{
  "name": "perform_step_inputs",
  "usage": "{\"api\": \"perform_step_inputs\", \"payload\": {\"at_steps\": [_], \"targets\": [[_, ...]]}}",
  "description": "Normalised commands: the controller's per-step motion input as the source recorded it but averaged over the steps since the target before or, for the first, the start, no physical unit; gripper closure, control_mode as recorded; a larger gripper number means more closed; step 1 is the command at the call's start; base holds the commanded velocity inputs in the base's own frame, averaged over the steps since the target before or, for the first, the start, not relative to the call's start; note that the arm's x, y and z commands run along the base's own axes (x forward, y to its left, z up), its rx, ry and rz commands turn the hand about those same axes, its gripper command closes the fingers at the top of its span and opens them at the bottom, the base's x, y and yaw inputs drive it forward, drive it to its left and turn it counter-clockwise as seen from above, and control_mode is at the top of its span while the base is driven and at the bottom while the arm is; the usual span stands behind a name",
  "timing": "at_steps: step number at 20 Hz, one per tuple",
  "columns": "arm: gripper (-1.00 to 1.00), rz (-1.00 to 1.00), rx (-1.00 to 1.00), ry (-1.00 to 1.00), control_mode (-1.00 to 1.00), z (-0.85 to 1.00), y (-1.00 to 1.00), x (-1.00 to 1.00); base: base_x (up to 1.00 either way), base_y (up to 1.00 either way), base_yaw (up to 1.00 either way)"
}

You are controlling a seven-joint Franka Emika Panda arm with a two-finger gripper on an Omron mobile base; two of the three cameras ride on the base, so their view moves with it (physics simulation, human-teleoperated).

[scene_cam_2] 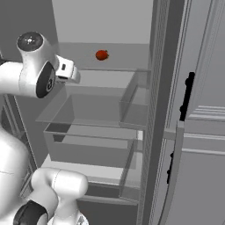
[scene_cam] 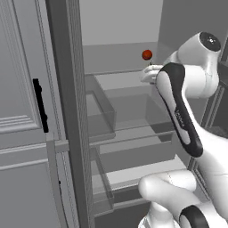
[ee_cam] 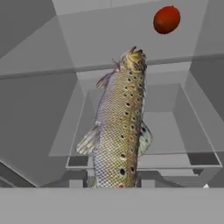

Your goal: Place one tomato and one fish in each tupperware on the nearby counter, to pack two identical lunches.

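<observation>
1. on the far left i see the fridge door (scene_cam: 22, 111) swung open, its black handle (scene_cam: 40, 104) facing me; beside it run the clear bins inside the fridge.
2. moving right, the fridge (scene_cam_2: 101, 26) interior holds glass shelves (scene_cam: 129, 80) and a clear drawer (scene_cam_2: 88, 149) below them.
3. a tomato (scene_cam: 147, 54) sits on the top shelf near its middle, well clear of the rear wall; in the hand view it lies up and to the right of the fish's head.
4. the fish (ee_cam: 118, 131) is a speckled trout running straight out from the gripper (ee_cam: 116, 186), tail end at the fingers, head pointing toward the back wall and just short of the tomato.
5. i judge the jaws are narrow and clamped on the fish near its tail; the fingertips themselves are hidden behind its body, so the exact contact i can't tell.
6. to do this step well i'd draw the fish straight back out over the shelf's front edge, keeping it level so the long body doesn't swing or catch the shelf or the bins.
7. held by the tail it may droop or slip, so i'd move slowly and keep the grip firm before turning toward the counter.
8. on the right the arm (scene_cam: 178, 107) reaches in from the front of the fridge; the trays aren't among what i can place from here.
</observation>
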Motion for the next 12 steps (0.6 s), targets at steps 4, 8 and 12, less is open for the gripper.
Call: {"api": "perform_step_inputs", "payload": {"at_steps": [4, 8, 12], "targets": [[1.00, 0.00, -0.08, 0.17, -1.00, -0.64, -0.22, -1.00, 0.00, 0.00, 0.00], [1.00, 0.00, -0.08, 0.17, -1.00, -0.92, -0.27, -1.00, 0.00, 0.00, 0.00], [1.00, 0.02, -0.20, 0.27, -1.00, -0.94, -0.02, -0.99, 0.00, 0.00, 0.00]]}}
